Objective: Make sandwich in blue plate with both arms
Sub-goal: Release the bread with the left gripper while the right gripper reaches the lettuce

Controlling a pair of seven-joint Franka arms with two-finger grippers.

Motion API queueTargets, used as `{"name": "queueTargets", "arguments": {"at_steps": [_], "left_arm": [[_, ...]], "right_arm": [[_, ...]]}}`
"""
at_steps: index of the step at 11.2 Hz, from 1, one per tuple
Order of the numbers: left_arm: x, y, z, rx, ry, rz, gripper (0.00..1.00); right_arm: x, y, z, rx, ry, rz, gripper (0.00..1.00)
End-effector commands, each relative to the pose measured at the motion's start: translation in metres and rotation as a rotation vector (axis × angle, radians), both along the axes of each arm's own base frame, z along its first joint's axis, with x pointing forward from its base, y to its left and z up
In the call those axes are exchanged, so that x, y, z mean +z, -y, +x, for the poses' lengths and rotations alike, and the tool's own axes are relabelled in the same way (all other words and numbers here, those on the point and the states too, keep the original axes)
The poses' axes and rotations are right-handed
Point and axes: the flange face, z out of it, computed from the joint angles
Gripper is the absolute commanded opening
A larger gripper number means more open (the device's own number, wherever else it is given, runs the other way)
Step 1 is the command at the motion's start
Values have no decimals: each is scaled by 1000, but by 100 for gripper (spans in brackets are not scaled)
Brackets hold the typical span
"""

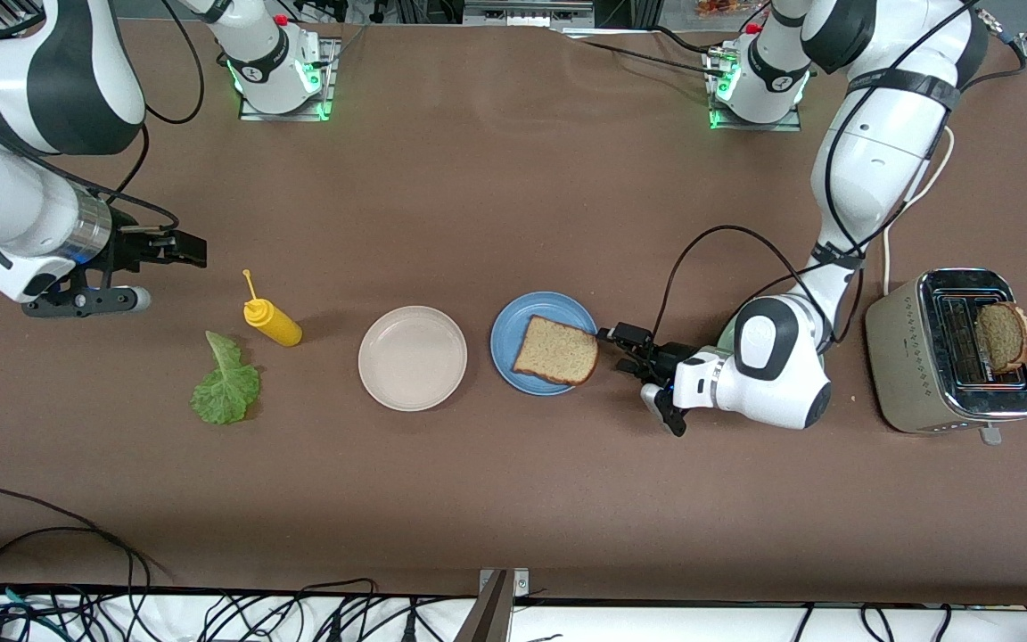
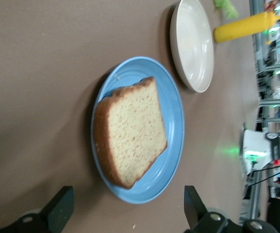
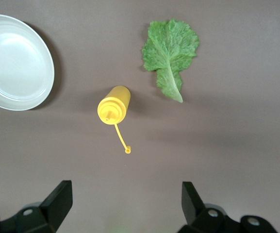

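The bread slice (image 1: 556, 350) lies on the blue plate (image 1: 513, 334), but not squarely: its corner toward my left arm's end of the surface overhangs the plate's rim. That is my main worry. If my left fingers (image 1: 629, 349) brush that overhanging corner as I draw away, the slice could tip or slide off the plate. Anything stacked on it later may sit crooked too, since it leans on the rim.

My left fingers are spread wide and hold nothing. They sit low, just beside the plate at its edge toward the left arm's end, very close to the slice's overhanging corner; I cannot tell whether they touch it. In the left wrist view the plate and slice lie between and ahead of my two fingertips (image 2: 59, 208).

The beige plate (image 1: 413, 358) stands beside the blue plate, toward the right arm's end. Further that way stands the yellow sauce bottle (image 1: 272, 322), then the lettuce leaf (image 1: 226, 382). My right fingers (image 1: 182, 249), also apart and empty, wait above the surface near the bottle.

A second slice (image 1: 1003, 336) sits in the toaster (image 1: 910, 357), well apart from the blue plate at the left arm's end.
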Motion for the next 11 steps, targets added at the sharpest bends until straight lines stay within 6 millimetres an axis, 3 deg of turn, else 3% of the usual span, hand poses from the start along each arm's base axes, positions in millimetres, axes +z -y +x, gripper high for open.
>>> {"name": "queueTargets", "arguments": {"at_steps": [1,4,6,8,10,11], "left_arm": [[50,-15,5,-37,46,200,100],[121,-27,3,-30,77,437,100],[173,-50,4,-27,146,587,100],[236,-74,-9,-6,162,724,100],[313,-88,-31,61,210,863,100],[347,-106,-41,112,242,888,100]], "right_arm": [[2,3,-1,9,-9,23,100],[2,2,-1,10,-9,22,100],[1,3,1,17,-3,16,100],[-7,9,8,80,16,23,100],[-28,21,17,142,52,18,100],[-42,21,22,159,46,4,100]]}}
